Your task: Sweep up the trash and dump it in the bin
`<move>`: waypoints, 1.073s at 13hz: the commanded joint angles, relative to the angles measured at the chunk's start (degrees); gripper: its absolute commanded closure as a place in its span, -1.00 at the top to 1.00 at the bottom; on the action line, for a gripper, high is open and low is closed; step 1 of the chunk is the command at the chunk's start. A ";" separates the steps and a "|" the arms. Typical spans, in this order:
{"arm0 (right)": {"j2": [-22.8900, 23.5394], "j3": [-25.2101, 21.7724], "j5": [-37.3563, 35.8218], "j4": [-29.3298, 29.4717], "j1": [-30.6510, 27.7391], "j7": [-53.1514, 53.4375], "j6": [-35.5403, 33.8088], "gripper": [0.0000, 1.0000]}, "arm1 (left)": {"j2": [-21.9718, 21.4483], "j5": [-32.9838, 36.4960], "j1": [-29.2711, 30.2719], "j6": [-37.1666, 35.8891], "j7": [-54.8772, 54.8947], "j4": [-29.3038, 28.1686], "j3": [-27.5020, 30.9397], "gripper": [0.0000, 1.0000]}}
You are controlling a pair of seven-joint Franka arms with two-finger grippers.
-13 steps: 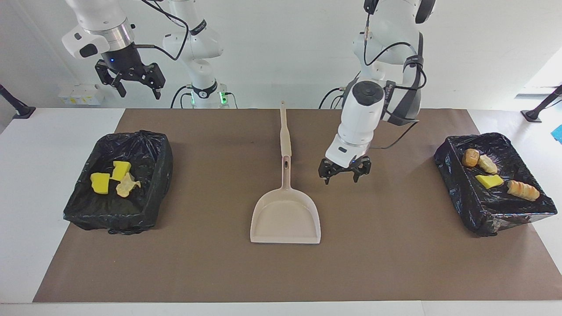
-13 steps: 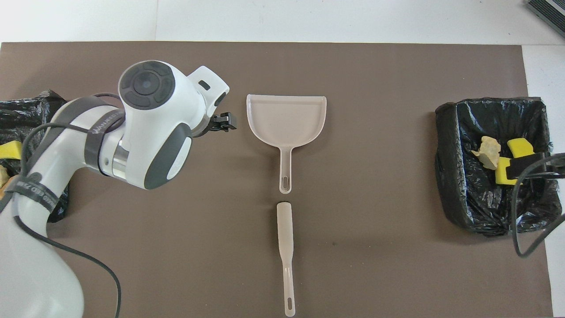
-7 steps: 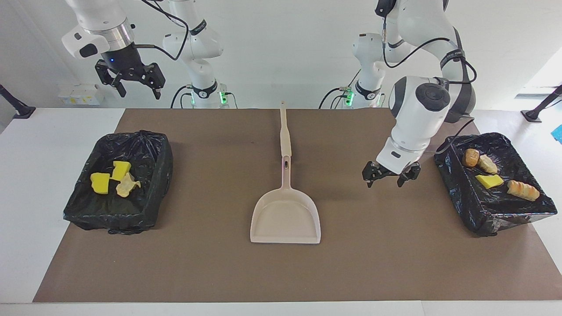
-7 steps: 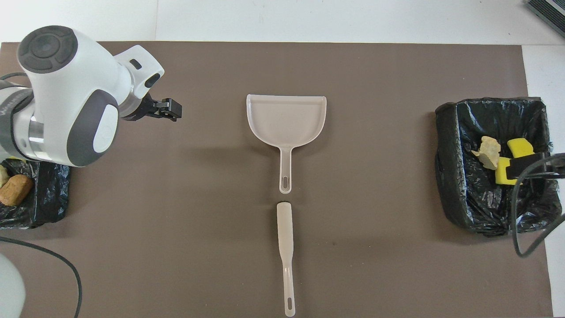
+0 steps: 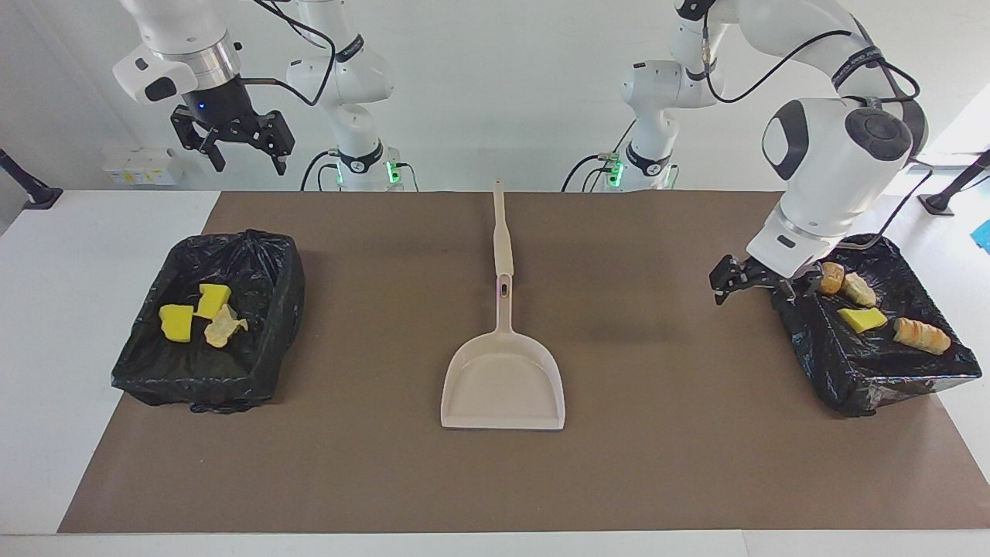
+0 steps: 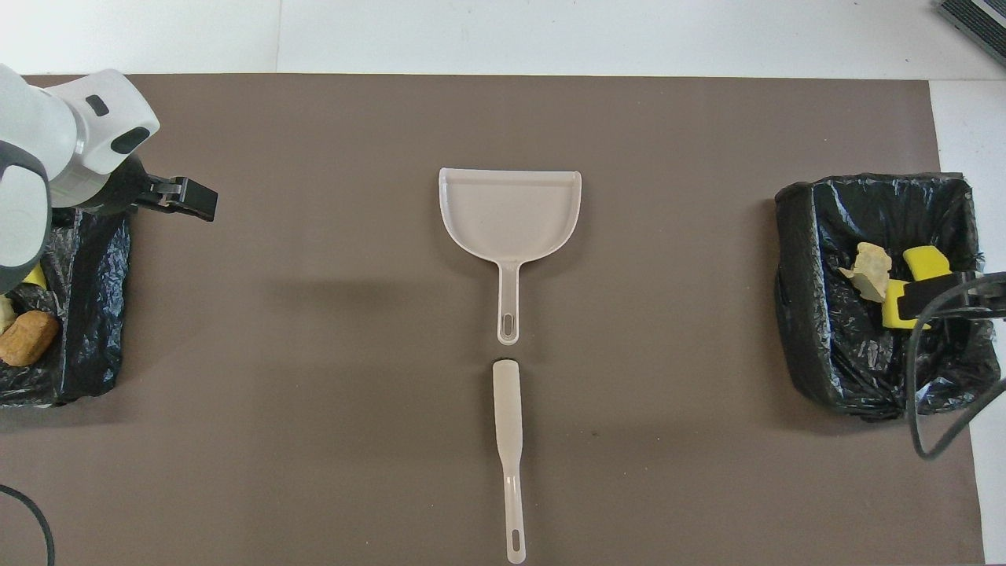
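The left gripper, open and apparently empty, has swung from beside the dustpan to the right-hand bin. The right gripper hangs open upper left. Trash lies in both bins.

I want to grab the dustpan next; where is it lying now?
The dustpan lies mid-table on the brown mat, between the two black-lined bins, its handle pointing toward the robots, in line with the brush.

Counted on the brown mat: two bins lined with black bags, seven scraps of trash, three in one bin and four in the other, one beige dustpan, one beige brush.
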 commanded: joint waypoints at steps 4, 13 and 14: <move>-1.46 -0.61 1.08 -1.26 -0.68 -1.49 -0.78 1.00 | -6.42 -0.92 0.64 -5.73 1.33 -2.04 -0.30 1.00; -1.81 -0.35 1.17 -2.14 0.02 -1.75 0.01 1.00 | -15.58 -0.66 3.19 -11.11 7.22 -6.96 -0.30 1.00; -1.82 -0.26 1.17 -2.23 0.11 -2.02 0.10 1.00 | -15.58 -0.74 3.28 -11.19 7.05 -6.88 -0.30 1.00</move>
